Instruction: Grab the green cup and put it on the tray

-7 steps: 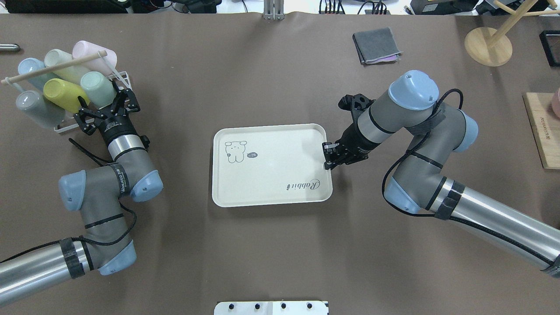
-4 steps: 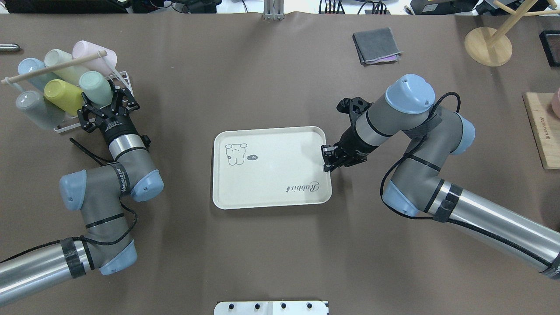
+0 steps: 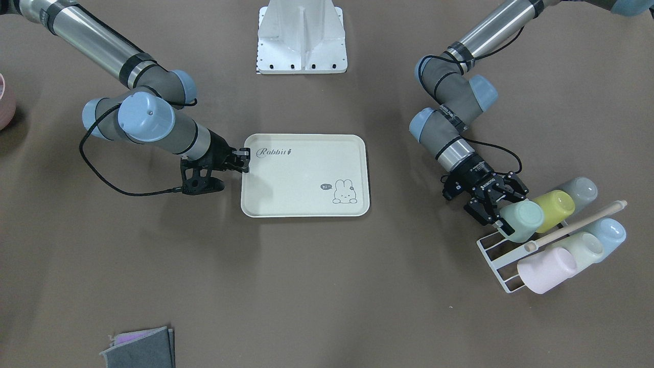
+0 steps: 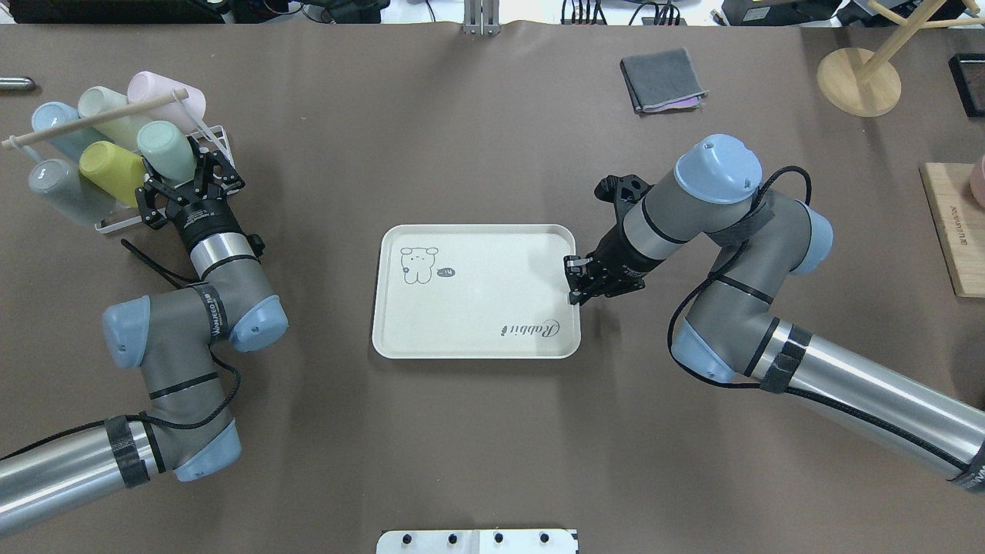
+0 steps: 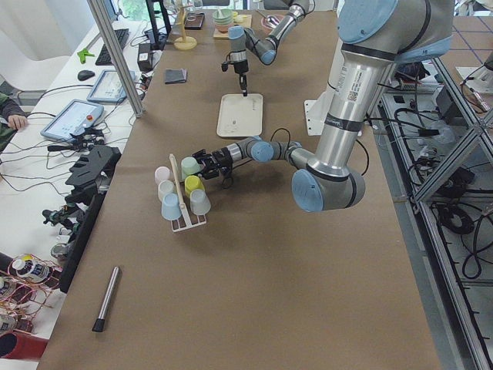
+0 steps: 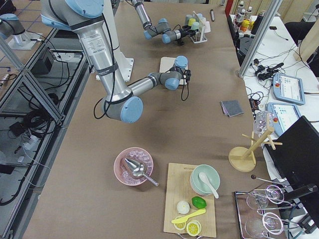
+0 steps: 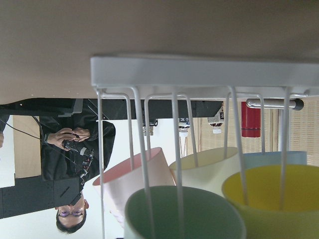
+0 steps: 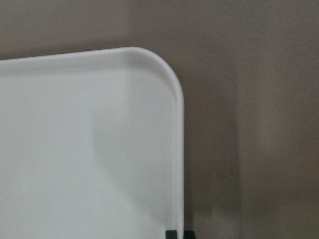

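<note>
The green cup (image 4: 164,148) hangs upside down on the white wire rack (image 4: 221,139) at the far left, its mouth towards the table. That gripper is closed on the cup's mouth end. In the left wrist view the cup's mouth (image 7: 184,216) fills the bottom, behind the rack wires (image 7: 199,69). The cream tray (image 4: 477,308) lies flat at the table's middle. My right gripper (image 4: 573,281) is shut on the tray's right rim. Both also show in the front view: the cup (image 3: 523,220) and the tray (image 3: 301,179).
Yellow (image 4: 108,163), pink (image 4: 165,91), blue (image 4: 50,119), grey (image 4: 58,188) and pale (image 4: 104,104) cups share the rack under a wooden rod (image 4: 92,118). A folded grey cloth (image 4: 662,79), a wooden stand (image 4: 858,81) and a wood board (image 4: 954,227) lie at the right.
My left gripper has closed on the green cup's mouth. My right gripper has shifted and turned the tray a little, so it lies squarer.
</note>
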Motion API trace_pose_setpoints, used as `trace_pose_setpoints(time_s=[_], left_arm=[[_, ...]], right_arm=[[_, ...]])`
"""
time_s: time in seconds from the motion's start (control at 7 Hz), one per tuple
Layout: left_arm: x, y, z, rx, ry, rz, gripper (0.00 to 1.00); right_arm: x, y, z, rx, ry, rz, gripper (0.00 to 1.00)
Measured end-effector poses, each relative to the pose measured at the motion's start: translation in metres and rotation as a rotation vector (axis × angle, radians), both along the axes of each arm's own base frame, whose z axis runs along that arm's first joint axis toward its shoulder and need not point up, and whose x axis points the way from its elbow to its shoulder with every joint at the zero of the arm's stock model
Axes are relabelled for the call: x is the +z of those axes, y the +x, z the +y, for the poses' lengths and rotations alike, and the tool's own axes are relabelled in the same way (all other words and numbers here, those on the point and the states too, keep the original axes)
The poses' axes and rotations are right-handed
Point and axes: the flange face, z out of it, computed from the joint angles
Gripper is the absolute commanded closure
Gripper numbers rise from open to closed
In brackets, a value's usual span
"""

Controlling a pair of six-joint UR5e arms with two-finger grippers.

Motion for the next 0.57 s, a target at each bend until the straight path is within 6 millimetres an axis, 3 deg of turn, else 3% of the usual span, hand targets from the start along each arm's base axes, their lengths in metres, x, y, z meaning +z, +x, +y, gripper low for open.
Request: trace_pose_setpoints(time_s=[0.14, 0.43, 0.57], left_arm=[[-0.005, -0.003, -0.001, 0.000, 0.001, 0.000, 0.35], [-0.016, -0.009, -0.003, 0.001, 0.006, -0.003, 0.35], [-0.021, -0.012, -0.002, 0.003, 0.012, -0.005, 0.35]], right_arm=[[-0.001, 0.001, 0.000, 0.001, -0.001, -0.001, 0.01], [-0.006, 0.010, -0.003, 0.009, -0.002, -0.009, 0.00], [-0.006, 0.026, -0.012, 0.027, -0.014, -0.003, 0.00]])
